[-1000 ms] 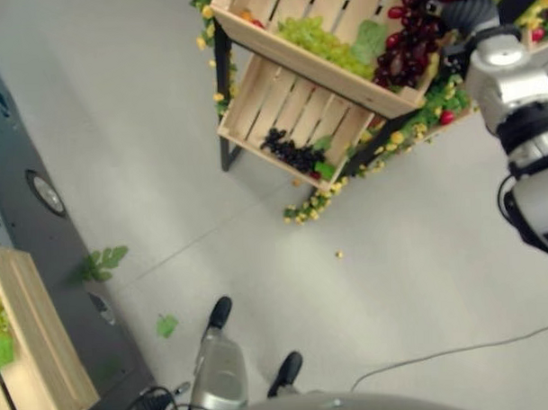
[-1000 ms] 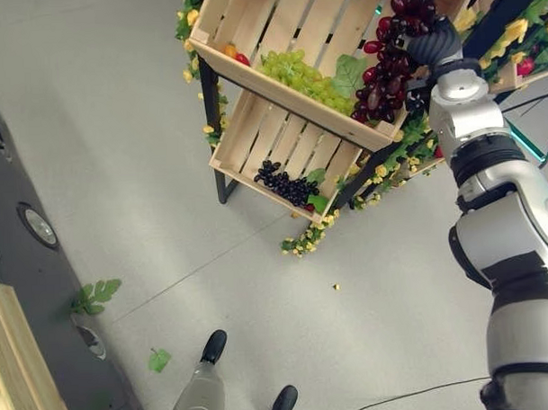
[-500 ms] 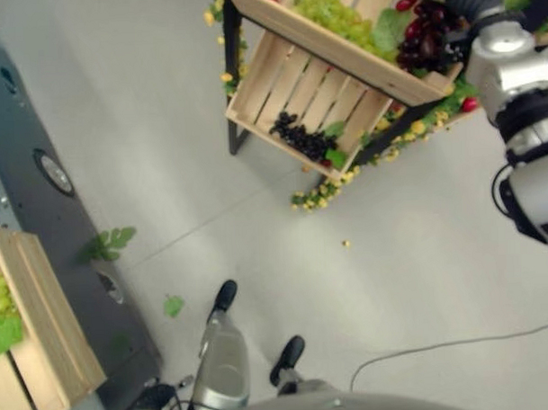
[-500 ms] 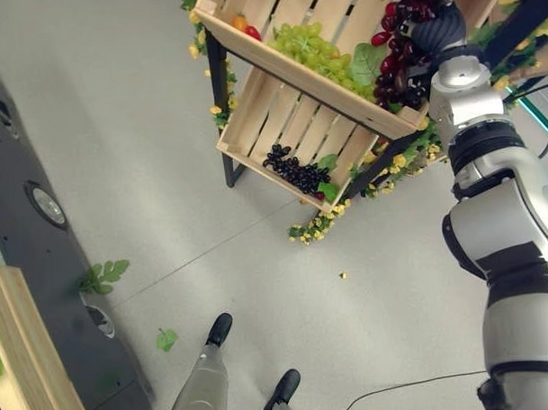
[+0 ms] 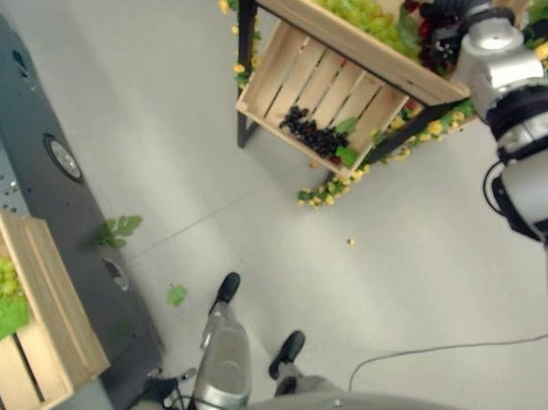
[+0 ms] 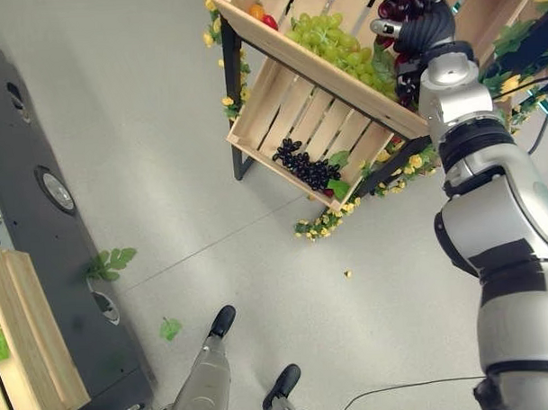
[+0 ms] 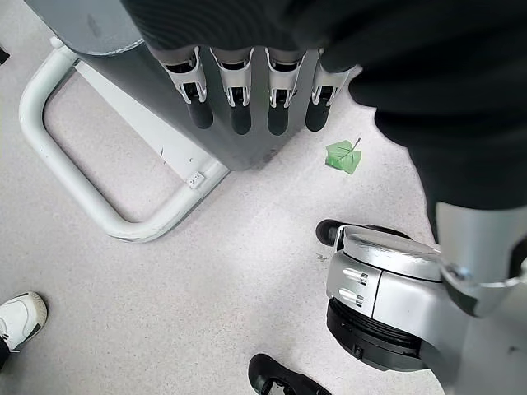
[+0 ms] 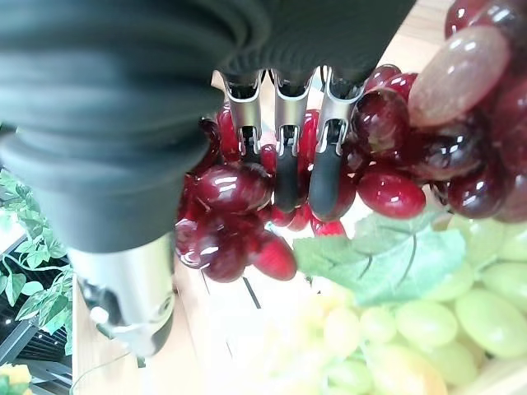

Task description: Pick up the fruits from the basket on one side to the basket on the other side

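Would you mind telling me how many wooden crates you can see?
3: the top shelf crate, the lower crate beneath it, and one at the left edge. Others may be hidden.

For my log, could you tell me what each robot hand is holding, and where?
The right robot hand opens its fingers among the red grapes at the bunch's side. The left robot hand holds nothing.

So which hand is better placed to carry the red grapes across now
The right hand: its fingers are opening among the red grapes at the upper crate. The left hand hangs low near the floor, fingers straight, holding nothing.
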